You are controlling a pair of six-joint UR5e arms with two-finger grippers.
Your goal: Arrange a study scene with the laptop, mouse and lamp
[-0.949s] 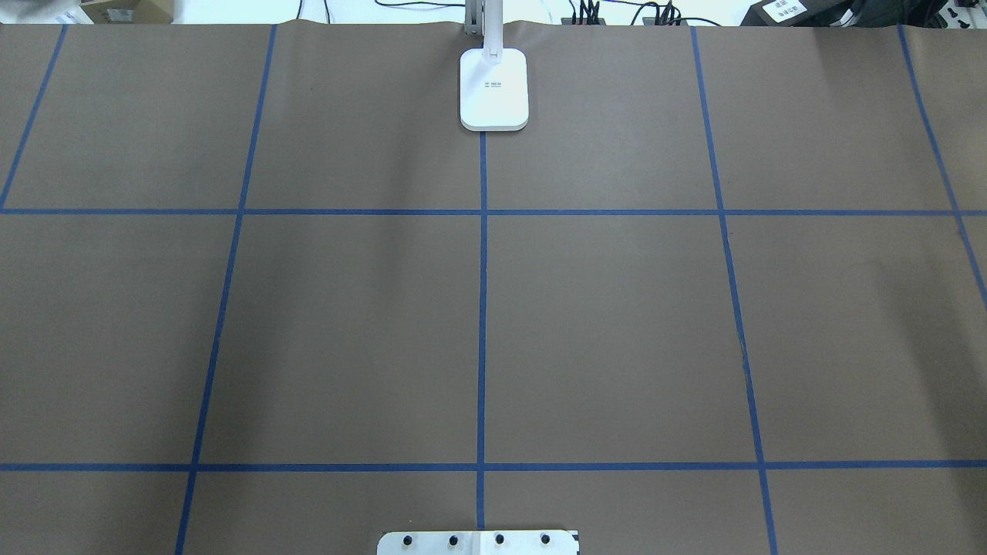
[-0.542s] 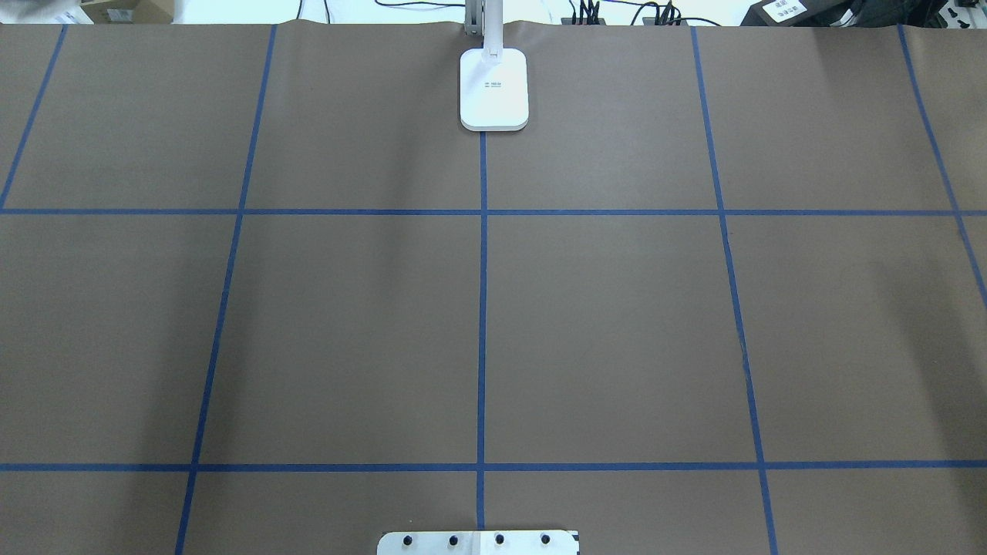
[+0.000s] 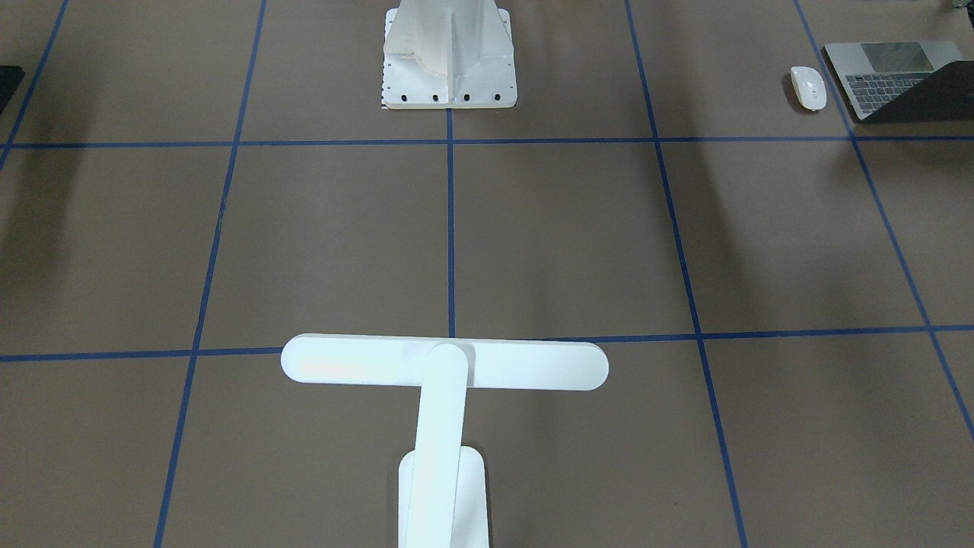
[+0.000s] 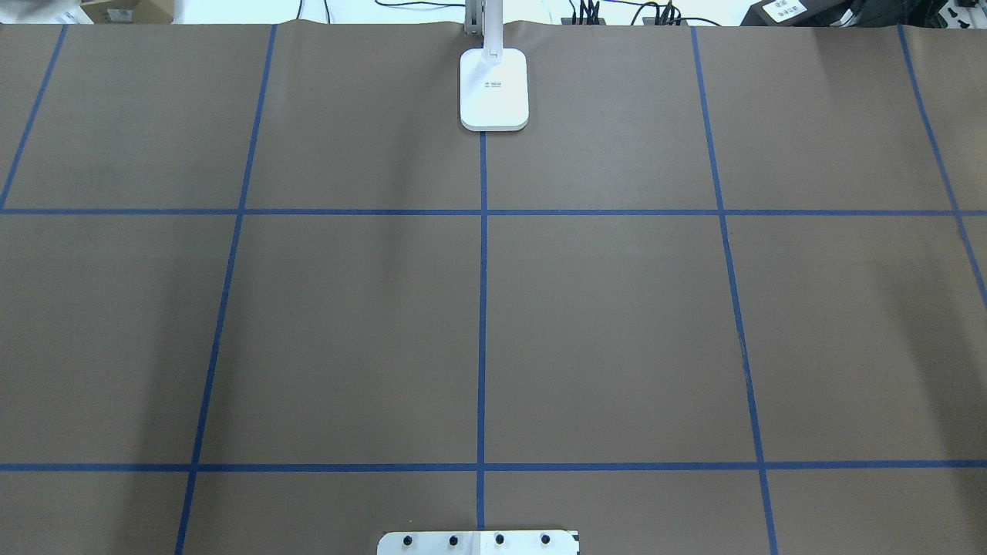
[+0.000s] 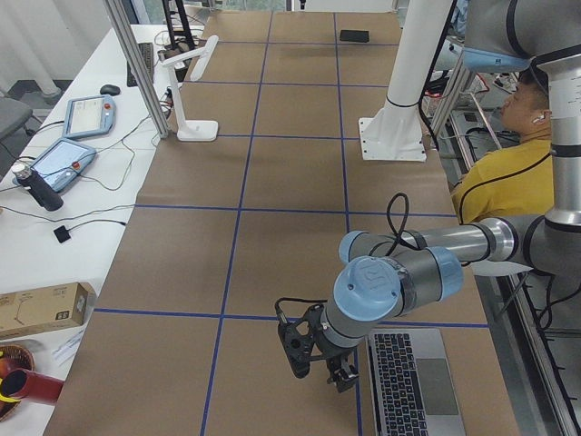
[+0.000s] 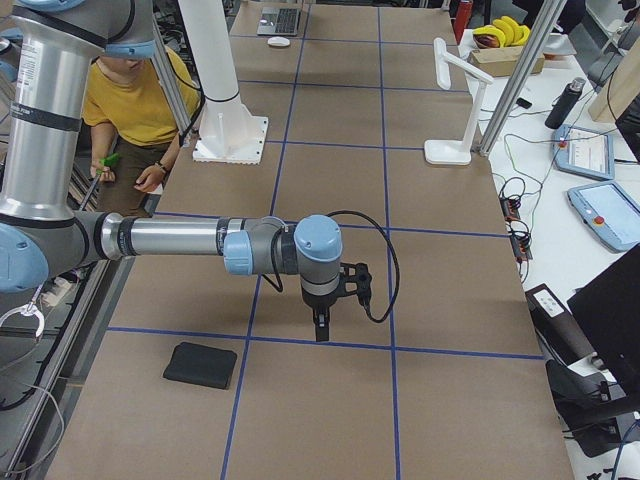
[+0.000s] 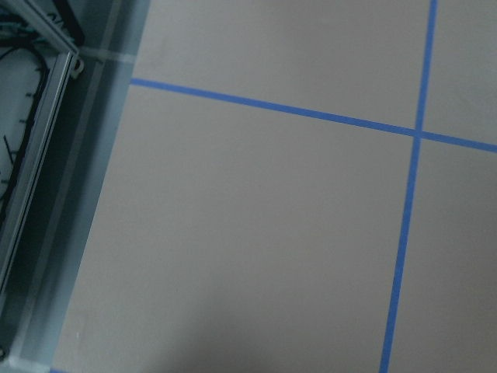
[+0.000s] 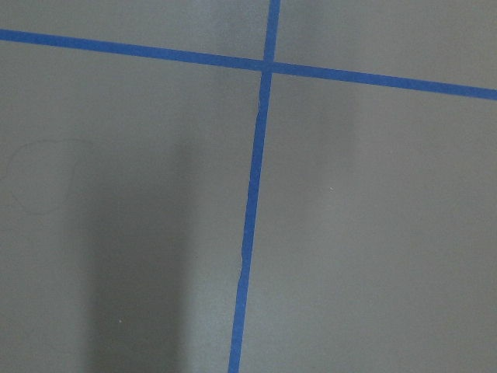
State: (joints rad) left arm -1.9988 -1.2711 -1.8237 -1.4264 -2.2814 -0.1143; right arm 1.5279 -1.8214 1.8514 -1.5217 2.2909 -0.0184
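A: What is hard to make out?
B: In the left side view the bottom edge cuts off the laptop (image 5: 413,381). The right wrist view shows only worktop (image 7: 256,233), the left one also a metal rail.
A: And the arms?
B: Both 2 reach out low, forearms level. The left tool (image 5: 338,377) points down just beside the laptop, and the right tool (image 6: 321,335) points down near a black pad (image 6: 201,365). Both are open and gripping nothing.
A: Farther off?
B: The mouse (image 3: 808,86) lies just beside the laptop. The lamp (image 3: 445,365) stands well apart.
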